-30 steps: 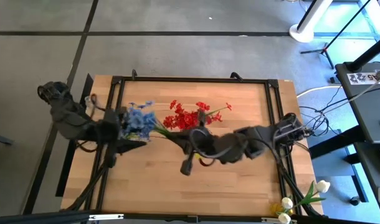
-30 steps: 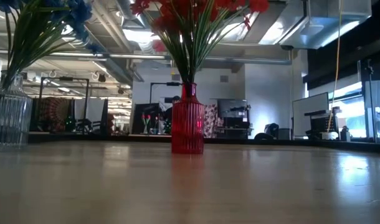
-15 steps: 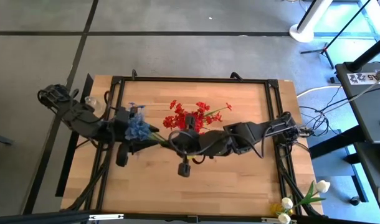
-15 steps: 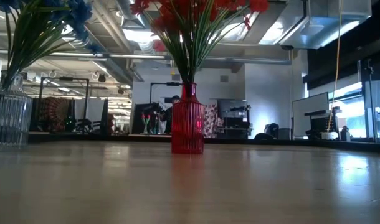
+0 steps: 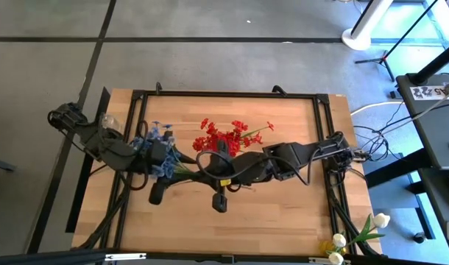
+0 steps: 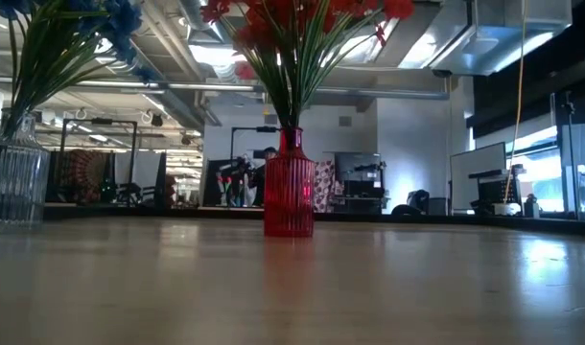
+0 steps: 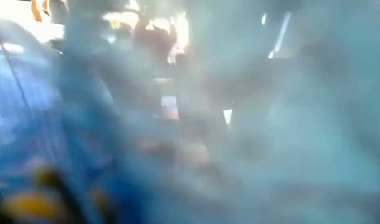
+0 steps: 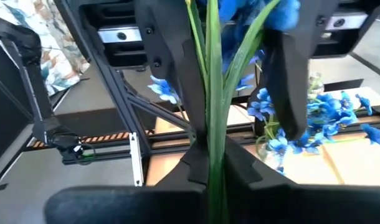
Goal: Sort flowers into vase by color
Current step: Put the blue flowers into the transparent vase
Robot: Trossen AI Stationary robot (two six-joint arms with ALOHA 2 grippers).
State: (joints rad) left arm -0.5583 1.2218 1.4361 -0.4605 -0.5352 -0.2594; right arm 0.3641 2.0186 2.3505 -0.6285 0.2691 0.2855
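My right gripper (image 8: 209, 155) is shut on a blue-flowered sprig (image 5: 182, 163) and shows near the table's middle in the high view (image 5: 200, 163). My left gripper (image 8: 230, 74) faces it, open, with one dark finger on each side of the sprig's stems just below the blue blooms (image 8: 265, 12). Whether those fingers touch the sprig, I cannot tell. The left wrist view is a blue blur. A red vase (image 6: 289, 196) holds red flowers (image 5: 226, 136). A clear vase (image 6: 12, 177) holds blue flowers (image 6: 77, 24). My right gripper pinches the sprig's bunched green stems (image 8: 210, 134) between its two fingers, which lie along the stems. The stems run straight out past the fingertips toward my left gripper. The sprig is lifted clear of the table.
The two vases stand toward the far side of the table, the clear one at the left and the red one (image 5: 228, 147) near the middle. The near half of the wooden top (image 5: 283, 213) is bare. White flowers (image 5: 353, 235) lie off the table's near right corner.
My right gripper has carried the sprig toward the table's left, up to my left gripper. My left arm has swung from over the clear vase toward the middle and near side, meeting the sprig's bloom end.
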